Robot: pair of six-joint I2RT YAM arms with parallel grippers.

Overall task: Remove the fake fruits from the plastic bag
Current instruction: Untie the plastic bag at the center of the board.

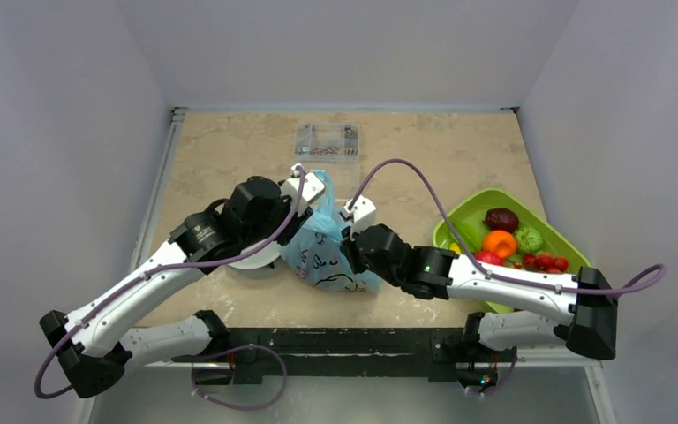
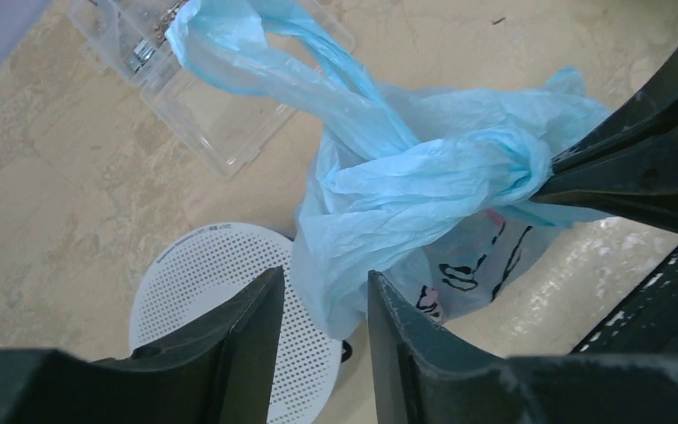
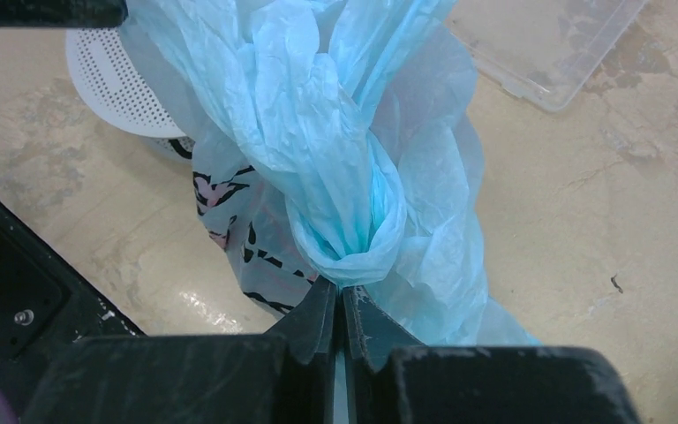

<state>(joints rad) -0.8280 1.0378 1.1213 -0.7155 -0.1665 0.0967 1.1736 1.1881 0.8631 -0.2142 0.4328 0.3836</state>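
While the beige marbled tabletop carries the crinkly light-blue plastic bag at centre, your right gripper is clenched on its twisted neck, left gripper released beside it: pinch the opposite rim, spread slowly. Glossy fake fruits lie well right.

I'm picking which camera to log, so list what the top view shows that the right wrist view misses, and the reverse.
Only the top view: the green tray at the right, holding the fruits. Only the right wrist view: the right gripper pinched shut on a twisted bunch of the bag. Both: the blue bag, the white perforated disc, the clear box and the table.
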